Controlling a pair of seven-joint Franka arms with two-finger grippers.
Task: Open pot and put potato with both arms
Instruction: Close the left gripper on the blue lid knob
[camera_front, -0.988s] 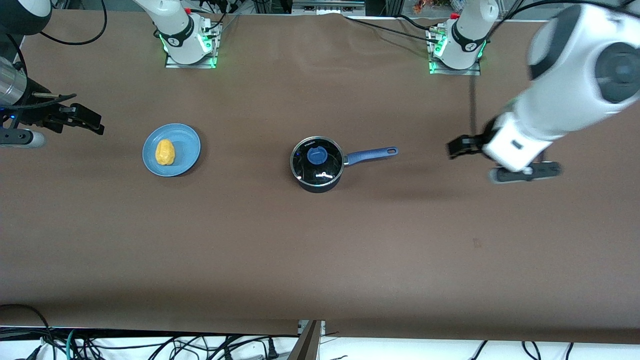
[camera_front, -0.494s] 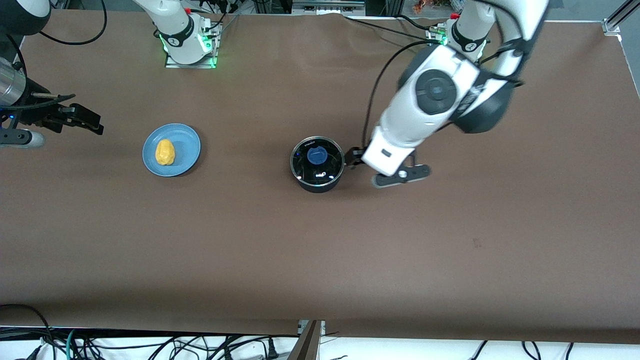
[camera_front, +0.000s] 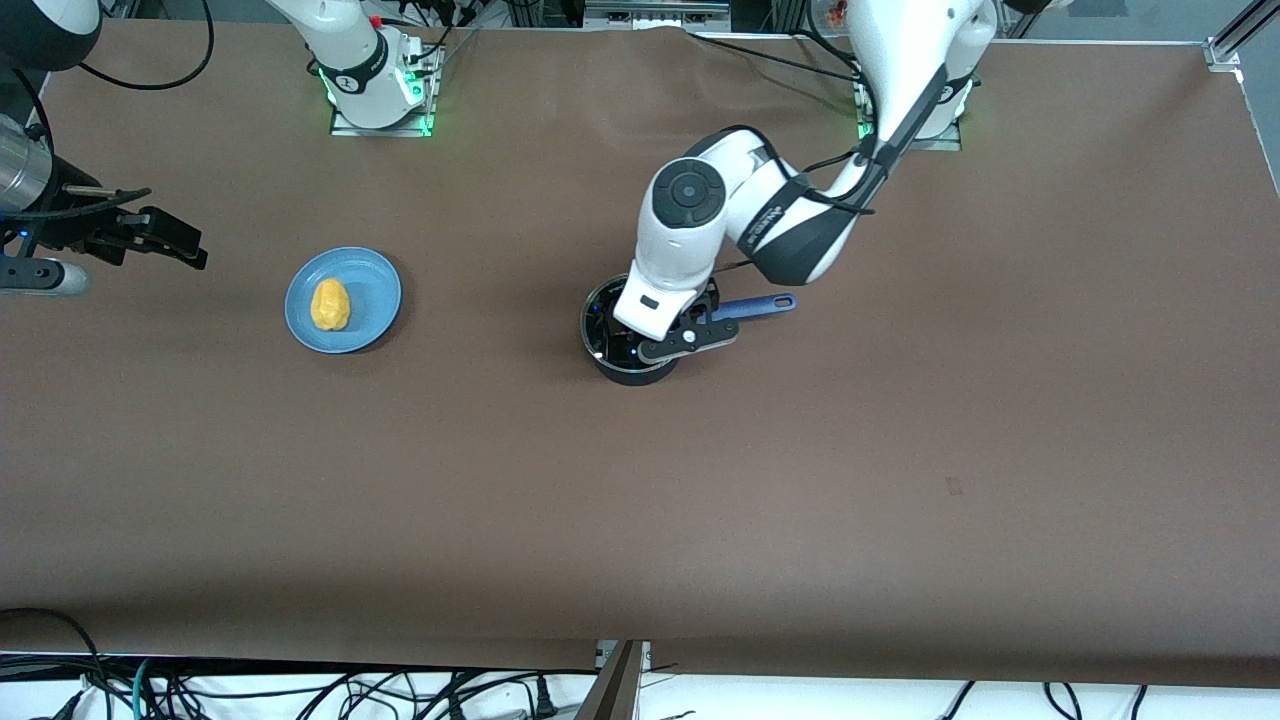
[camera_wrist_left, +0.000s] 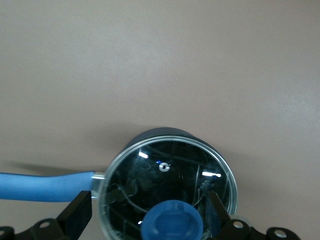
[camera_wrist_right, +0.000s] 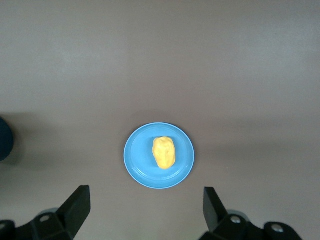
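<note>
While the lid is on, the potato waits on its plate.

At the right arm's end of the brown table (camera_front: 640, 500), the right gripper (camera_front: 150, 235) hangs with fingers spread wide, waiting by the flat light-blue plate (camera_front: 375, 300) bearing the lumpy yellow potato (camera_front: 330, 304). Mid-table, the left gripper (camera_wrist_left: 150, 220) hovers over the small black saucepan (camera_front: 600, 345), its fingers (camera_wrist_left: 77, 215) open either side of the glass lid's blue knob (camera_wrist_left: 171, 220), likely so it can lift the lid (camera_wrist_left: 165, 175) off.
</note>
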